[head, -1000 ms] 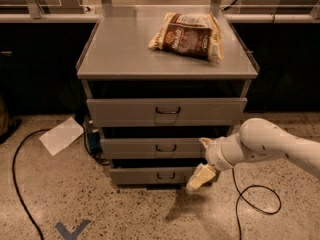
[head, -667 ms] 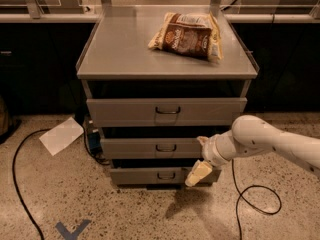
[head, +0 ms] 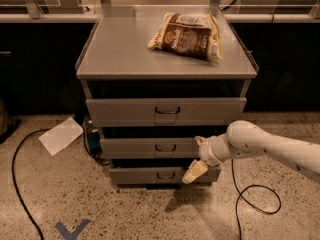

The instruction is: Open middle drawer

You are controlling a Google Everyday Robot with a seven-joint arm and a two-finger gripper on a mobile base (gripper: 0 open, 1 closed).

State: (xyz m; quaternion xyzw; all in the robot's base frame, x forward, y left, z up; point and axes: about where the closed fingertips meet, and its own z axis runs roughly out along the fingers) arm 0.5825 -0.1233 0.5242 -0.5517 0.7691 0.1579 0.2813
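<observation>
Step in hand: approach to the handle, no grasp yet. Middle drawer [head: 135, 148] sat below the tabletop's front edge, second of three fronts, and looked shut. Its handle [head: 165, 148] was at centre. My gripper [head: 195, 171] hung below the front-right corner, low, over the bottom drawer's [head: 140, 176] right end, clear of the handle. Apart or together: I could not tell. Next, I judged: rise, shift left, hook the handle, pull straight out.

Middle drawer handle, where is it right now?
Camera view, centre: the middle drawer handle sits between the top drawer and bottom drawer fronts, with the gripper just to its right, apart from it.
</observation>
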